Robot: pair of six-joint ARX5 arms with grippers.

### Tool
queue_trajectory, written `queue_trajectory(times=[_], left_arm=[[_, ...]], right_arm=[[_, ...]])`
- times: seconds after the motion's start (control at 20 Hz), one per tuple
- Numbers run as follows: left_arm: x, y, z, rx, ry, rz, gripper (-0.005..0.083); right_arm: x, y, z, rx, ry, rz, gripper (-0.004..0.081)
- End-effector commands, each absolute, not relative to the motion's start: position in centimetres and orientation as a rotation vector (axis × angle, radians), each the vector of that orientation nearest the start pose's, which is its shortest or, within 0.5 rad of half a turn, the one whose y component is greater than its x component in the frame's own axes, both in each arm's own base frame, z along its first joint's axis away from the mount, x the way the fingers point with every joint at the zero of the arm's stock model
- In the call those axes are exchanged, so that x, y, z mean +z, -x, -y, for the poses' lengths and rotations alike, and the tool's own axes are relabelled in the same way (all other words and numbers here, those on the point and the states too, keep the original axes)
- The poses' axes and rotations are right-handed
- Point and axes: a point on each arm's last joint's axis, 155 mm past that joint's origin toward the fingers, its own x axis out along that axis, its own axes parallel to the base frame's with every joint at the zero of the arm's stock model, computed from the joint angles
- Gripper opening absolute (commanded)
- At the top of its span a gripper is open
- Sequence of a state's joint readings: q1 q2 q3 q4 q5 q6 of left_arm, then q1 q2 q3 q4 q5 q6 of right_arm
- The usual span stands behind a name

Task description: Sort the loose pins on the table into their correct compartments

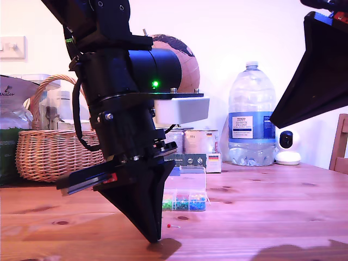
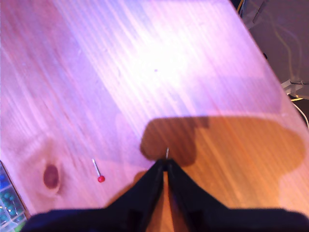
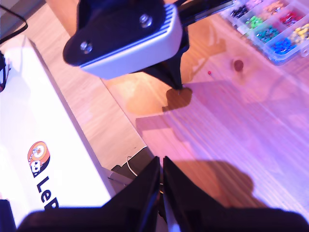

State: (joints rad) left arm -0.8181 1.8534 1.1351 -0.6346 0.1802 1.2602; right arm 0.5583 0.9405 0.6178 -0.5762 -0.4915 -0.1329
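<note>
My first tool (image 2: pixel 166 163) — near table (image 2: pixel 251 63) edge

The table (image 1: pixel 261 206) is reddish-brown wood with streaky grain and dark knots. Low in the exterior view, just right of centre, lies a pin (image 1: pixel 173 225) with a red ball head and a silvery shaft. Behind it, the clear box (image 1: pixel 187 187) shows green, yellow and blue heads. My first gripper (image 1: pixel 154 239) is matt black; my second gripper (image 3: pixel 161 166), black too. At the exterior view's left stands a tan wicker basket (image 1: pixel 51 155).
</note>
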Motion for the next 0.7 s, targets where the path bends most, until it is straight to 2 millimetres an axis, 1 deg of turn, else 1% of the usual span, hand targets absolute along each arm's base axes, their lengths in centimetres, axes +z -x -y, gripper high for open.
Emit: queue_trajectory(times=[0.0,0.15,0.5,0.65], left_arm=[[-1.8,-22.7,28.4,-1.628,-1.423,-0.707,-0.0023],[-1.7,-22.7,27.9,-1.620,-1.443,-0.735,-0.0023],[-0.2,-23.4,28.1,-1.587,-1.460,-0.727,-0.0023],[0.5,-23.8,28.2,-1.564,-1.460,-0.716,-0.0023]], right_arm=[[11.1,-17.1,-21.2,1.050,0.147,-0.879,-0.0013],[11.1,-17.1,-21.2,1.050,0.147,-0.879,-0.0013],[11.1,-17.0,-21.2,1.053,0.147,-0.881,-0.0013],[11.0,-16.5,-21.5,1.072,0.162,-0.883,-0.0013]])
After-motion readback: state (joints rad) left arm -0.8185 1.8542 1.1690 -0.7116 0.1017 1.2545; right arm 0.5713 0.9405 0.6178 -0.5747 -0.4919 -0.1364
